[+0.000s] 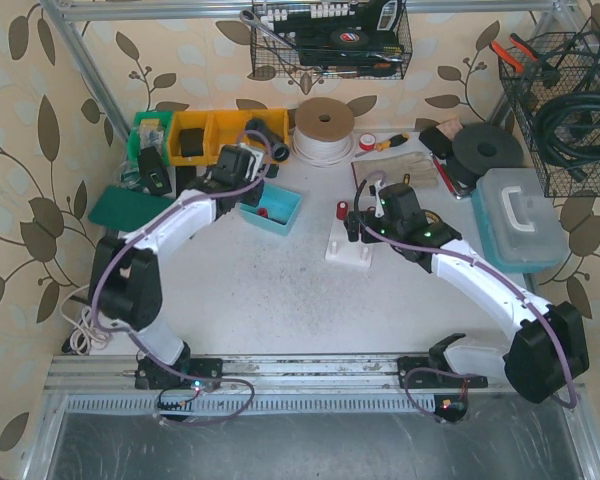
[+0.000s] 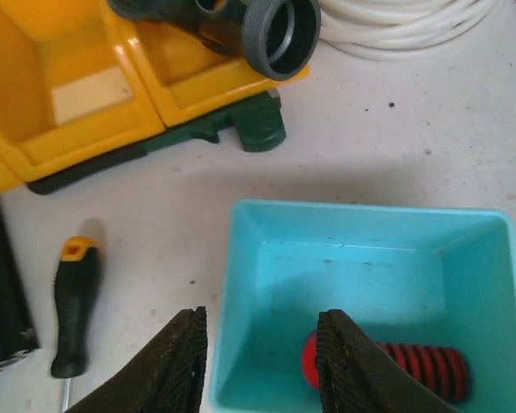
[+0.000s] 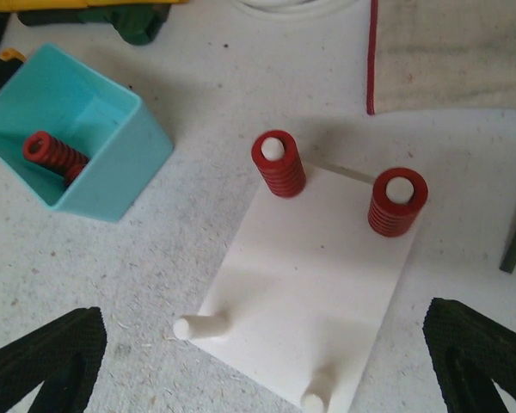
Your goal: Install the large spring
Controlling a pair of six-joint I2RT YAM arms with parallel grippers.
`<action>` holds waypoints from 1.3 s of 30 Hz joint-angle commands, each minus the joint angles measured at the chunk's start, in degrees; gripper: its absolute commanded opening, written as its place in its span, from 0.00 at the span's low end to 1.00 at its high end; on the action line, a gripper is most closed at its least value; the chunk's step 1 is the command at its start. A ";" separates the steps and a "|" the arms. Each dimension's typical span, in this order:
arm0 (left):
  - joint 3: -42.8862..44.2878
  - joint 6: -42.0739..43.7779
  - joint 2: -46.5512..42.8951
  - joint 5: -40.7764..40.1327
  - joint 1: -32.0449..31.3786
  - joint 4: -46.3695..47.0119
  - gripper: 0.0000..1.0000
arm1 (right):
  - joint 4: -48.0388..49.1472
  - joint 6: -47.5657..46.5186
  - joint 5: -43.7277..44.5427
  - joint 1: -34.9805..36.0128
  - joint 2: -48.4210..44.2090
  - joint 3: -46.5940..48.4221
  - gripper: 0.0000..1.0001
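From above, your left claw [image 1: 252,185] hangs over the teal bin [image 1: 283,222]. Your right claw [image 1: 360,228] is over the white peg board [image 1: 348,252]. Both bin and board sit on the desk [image 1: 280,290]. No writing up there is legible.

At the left wrist, the large spring [image 2: 426,368] lies on its side in the bin's lower right corner. The fingers [image 2: 179,366] are partly parted and grip nothing. Both are still in the air above the bin. Expect a light, stiff coil, ribbed enough to grip well but round enough to roll. Pinch it across the middle of the coils.

At the right wrist, that claw is spread wide and empty. Two pegs carry red springs [image 3: 279,163], and two bare pegs [image 3: 198,325] wait. I can see no labels.
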 commanded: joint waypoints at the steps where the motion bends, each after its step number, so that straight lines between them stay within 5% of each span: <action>1: 10.49 1.65 6.33 6.83 0.27 -14.93 0.36 | 3.38 1.10 -0.03 0.54 -0.63 -0.03 0.99; 6: 19.16 4.49 13.23 7.16 0.27 -22.47 0.33 | 3.56 0.91 1.12 0.69 -0.60 -0.13 0.99; 16: 42.06 4.04 25.58 11.44 0.27 -48.61 0.48 | 1.77 -0.99 5.08 3.99 -0.10 1.74 0.99; 21: 42.02 3.51 26.50 11.51 0.27 -49.12 0.58 | 0.98 -1.60 6.67 5.45 0.37 2.54 0.99; 39: 42.93 1.89 33.46 12.50 0.27 -46.41 0.57 | 0.97 -2.24 7.32 6.43 -0.36 2.48 0.99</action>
